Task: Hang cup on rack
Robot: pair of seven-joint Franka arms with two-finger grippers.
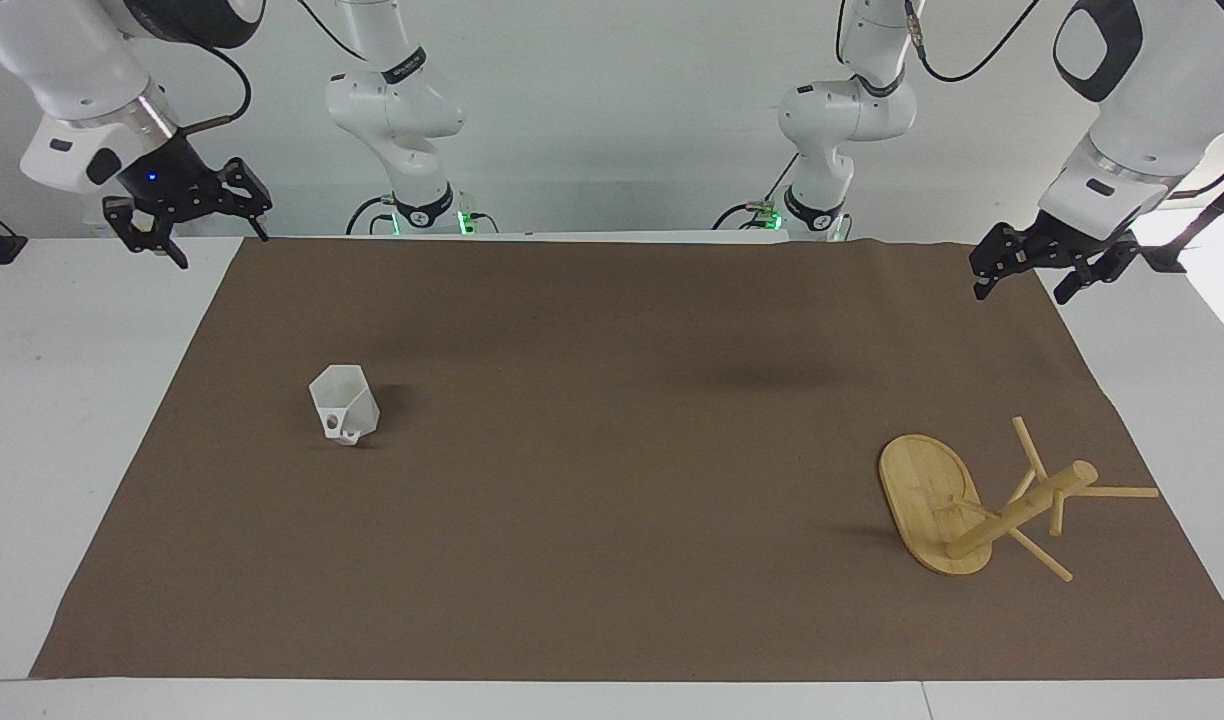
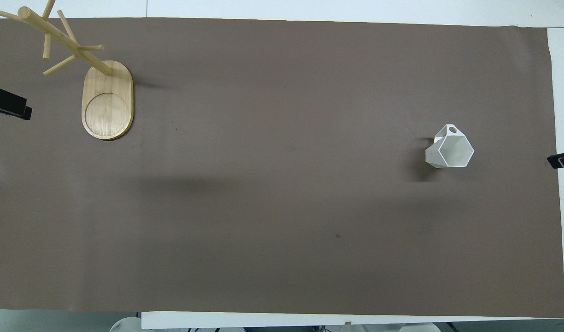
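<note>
- Both of my tools hang in the air with nothing in them. My right tool [image 1: 187,225] is up over the edge of the brown mat [image 1: 612,450] at the right arm's end of the surface [image 1: 62,400], about midway along that edge. Its two fingers are spread wide apart and point down.
- From overhead only a dark tip of my right tool [image 2: 563,160] shows at the frame's edge, level with the cup.
- My left tool [image 1: 1047,262] is up over the mat's edge at the left arm's end, level with the rack's base, fingers parted and holding nothing. Overhead, just its dark tip [image 2: 8,106] shows, beside the rack's base.
- The cup [image 1: 344,403] stands upright on the mat toward the right arm's end, mouth up. Its squared handle points away from the robots. It is well apart from both tools.
- Farthest out, the rack [image 1: 972,510] stands on the mat toward the left arm's end, well apart from the cup. Its oval base [image 2: 108,101] lies flat, with the post rising from the end of the base farther from the robots.
- Thin pegs branch off the post, and none of them carries anything.
</note>
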